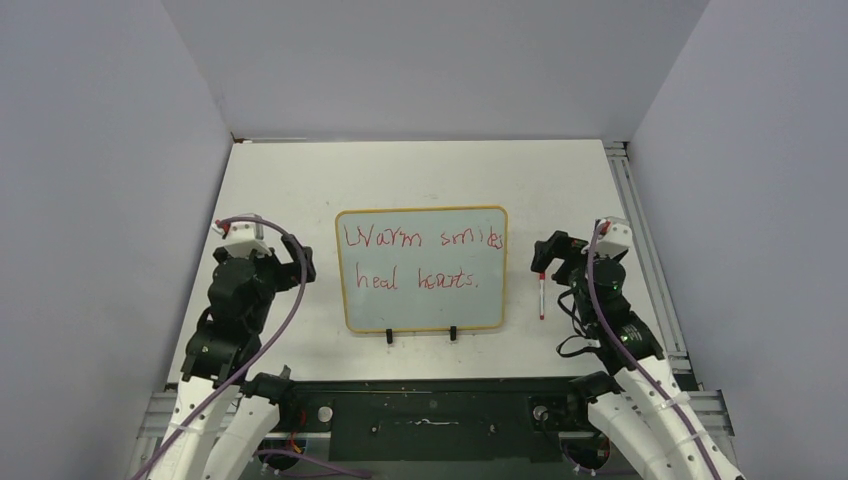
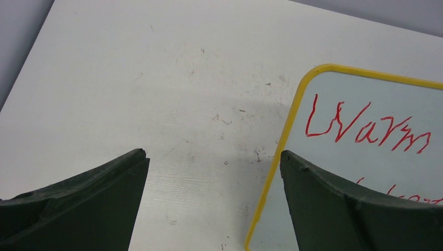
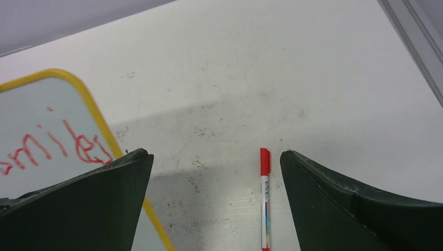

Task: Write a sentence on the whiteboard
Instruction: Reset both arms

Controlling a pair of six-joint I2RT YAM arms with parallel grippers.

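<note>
Agape, left claw (image 2: 211,157) and right claw (image 3: 214,154) beside whiteboard (image 1: 420,308) edges; marker (image 3: 265,198) apparently under right.

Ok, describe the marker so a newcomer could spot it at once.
Find the whiteboard, centre of the table. Off its right edge, not touching it, a thin white marker lies flat by the open right gripper. Its red cap and slim shape set it apart.
</note>
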